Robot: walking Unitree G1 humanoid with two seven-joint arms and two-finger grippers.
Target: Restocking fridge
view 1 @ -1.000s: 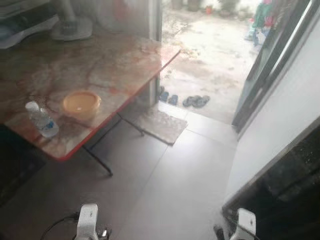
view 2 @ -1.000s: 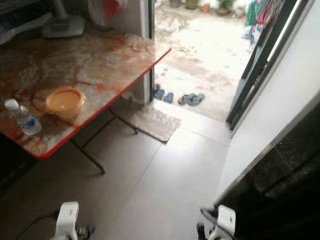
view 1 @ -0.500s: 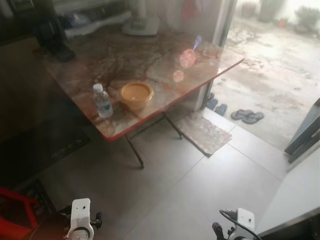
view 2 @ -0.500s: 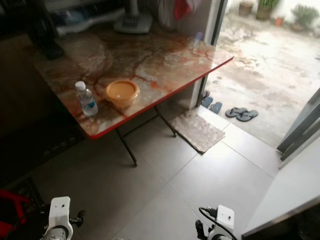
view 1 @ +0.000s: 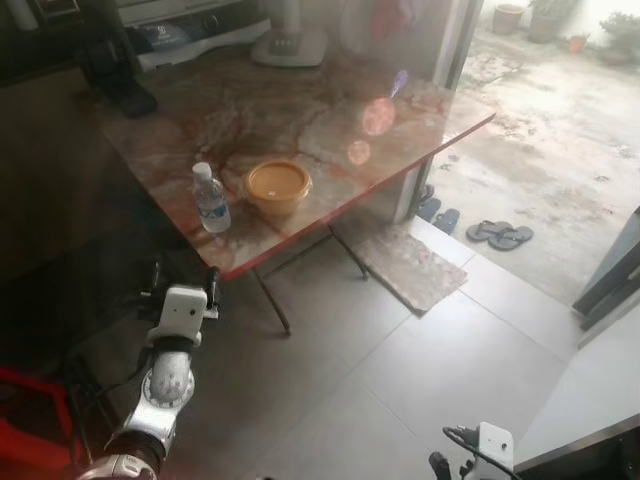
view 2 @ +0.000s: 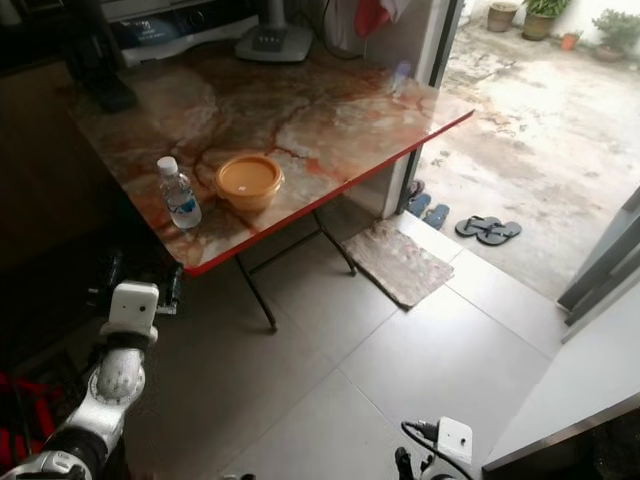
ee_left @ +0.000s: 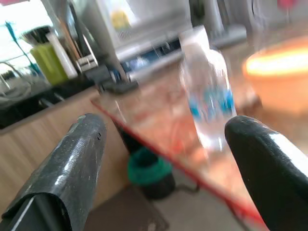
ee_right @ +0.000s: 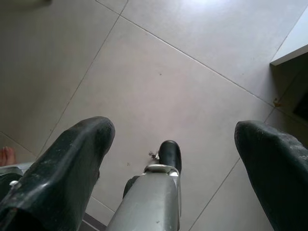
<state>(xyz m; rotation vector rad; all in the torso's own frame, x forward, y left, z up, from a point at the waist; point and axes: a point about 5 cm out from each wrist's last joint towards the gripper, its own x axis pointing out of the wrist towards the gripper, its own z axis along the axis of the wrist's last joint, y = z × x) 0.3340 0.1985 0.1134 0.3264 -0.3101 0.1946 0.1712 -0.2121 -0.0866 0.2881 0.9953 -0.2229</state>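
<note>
With fingers spread wide and empty, left gripper nears water bottle at near table edge, could tip it onto orange bowl; right gripper open, idle.

The water bottle beside the orange bowl is blurred, its label unreadable; perhaps motion blur.

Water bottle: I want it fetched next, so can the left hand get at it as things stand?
Probably yes: the left hand is open and aimed at the water bottle near the table edge, nothing between.
</note>
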